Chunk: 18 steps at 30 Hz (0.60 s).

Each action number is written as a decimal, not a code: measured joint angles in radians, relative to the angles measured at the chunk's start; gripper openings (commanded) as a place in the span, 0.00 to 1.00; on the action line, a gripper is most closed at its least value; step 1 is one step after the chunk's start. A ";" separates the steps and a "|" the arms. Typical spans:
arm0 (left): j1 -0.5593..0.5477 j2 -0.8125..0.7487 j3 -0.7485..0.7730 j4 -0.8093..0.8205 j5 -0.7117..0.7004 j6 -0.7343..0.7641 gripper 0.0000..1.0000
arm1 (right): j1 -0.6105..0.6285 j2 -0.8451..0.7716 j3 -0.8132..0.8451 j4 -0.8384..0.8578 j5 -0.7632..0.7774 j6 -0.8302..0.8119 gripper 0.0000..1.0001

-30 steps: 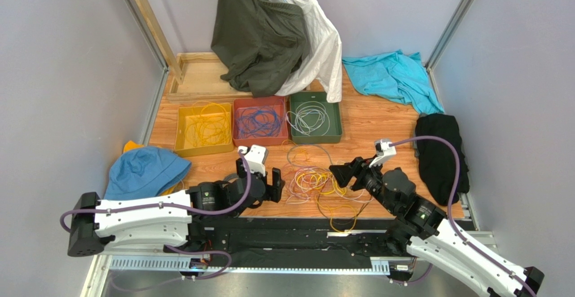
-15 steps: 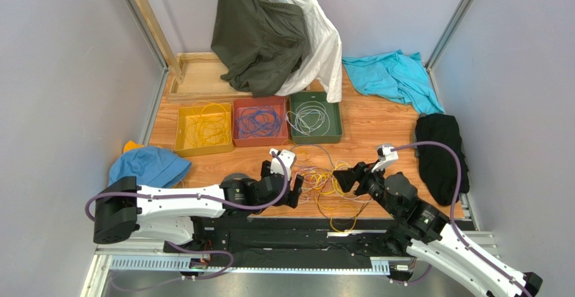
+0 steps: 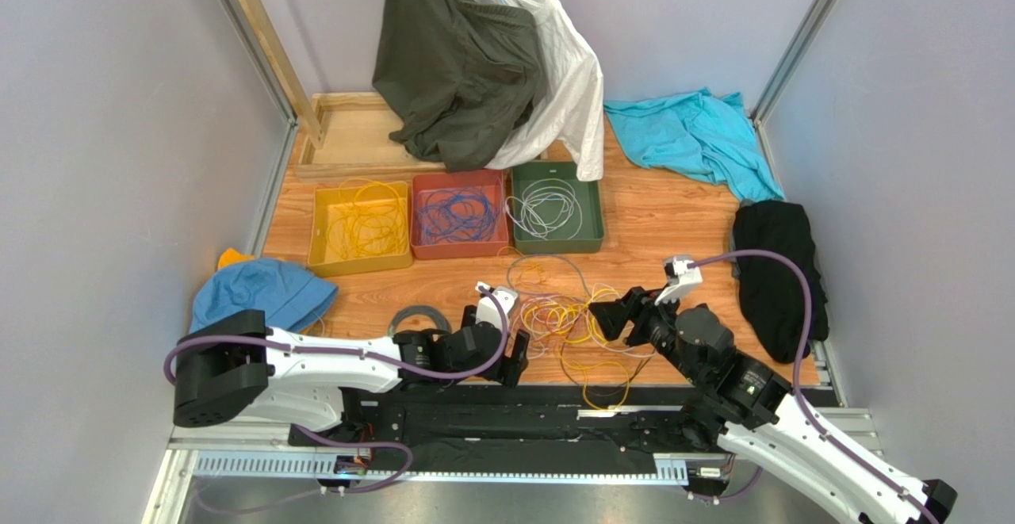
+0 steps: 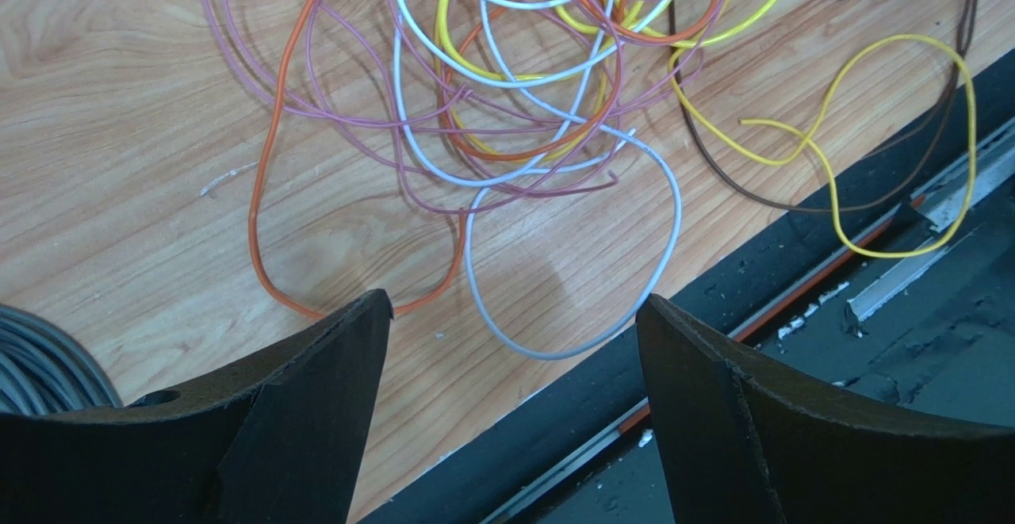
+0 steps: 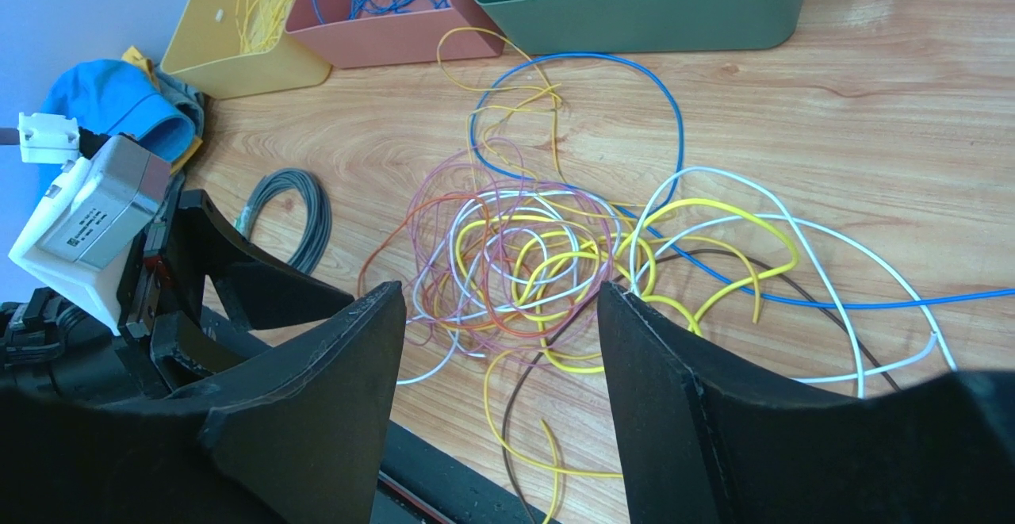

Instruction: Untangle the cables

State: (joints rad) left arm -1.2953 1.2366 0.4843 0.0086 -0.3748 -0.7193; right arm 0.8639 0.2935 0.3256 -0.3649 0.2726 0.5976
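Note:
The cables (image 3: 566, 328) lie in a loose tangle of yellow, white, purple, orange-red and dark strands on the wooden table near its front edge. My left gripper (image 3: 515, 355) is open and empty at the tangle's left side; in the left wrist view (image 4: 515, 302) an orange loop and a white loop lie just ahead of its tips, with the main tangle (image 4: 524, 96) farther on. My right gripper (image 3: 608, 310) is open and empty at the tangle's right side; in the right wrist view (image 5: 500, 292) the cables (image 5: 524, 262) lie beyond its spread fingers.
A yellow tray (image 3: 360, 267), a red tray (image 3: 460, 251) and a green tray (image 3: 558, 245) hold sorted cables behind the tangle. A grey coil (image 3: 417, 316) lies left of it. A blue hat (image 3: 260, 292), black cloth (image 3: 774, 268), teal cloth (image 3: 697, 132) and hanging clothes (image 3: 477, 60) surround the table.
My left arm has swung right, bringing its gripper to the tangle's left edge, then a little nearer the front edge, uncovering the grey coil. The right gripper has barely shifted.

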 measured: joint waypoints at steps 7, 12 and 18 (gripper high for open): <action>0.001 0.102 0.019 0.050 -0.014 0.006 0.43 | 0.000 0.000 -0.002 -0.011 0.016 0.000 0.64; 0.005 0.113 0.031 0.064 -0.077 0.006 0.00 | 0.000 -0.019 -0.002 -0.032 0.025 0.001 0.63; 0.006 -0.035 0.031 0.016 -0.161 0.020 0.00 | 0.000 -0.030 -0.002 -0.048 0.030 0.004 0.63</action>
State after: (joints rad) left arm -1.2888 1.2018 0.5156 0.0250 -0.5354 -0.6994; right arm 0.8635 0.2638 0.3241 -0.4126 0.3023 0.6014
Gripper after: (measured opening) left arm 0.010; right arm 0.631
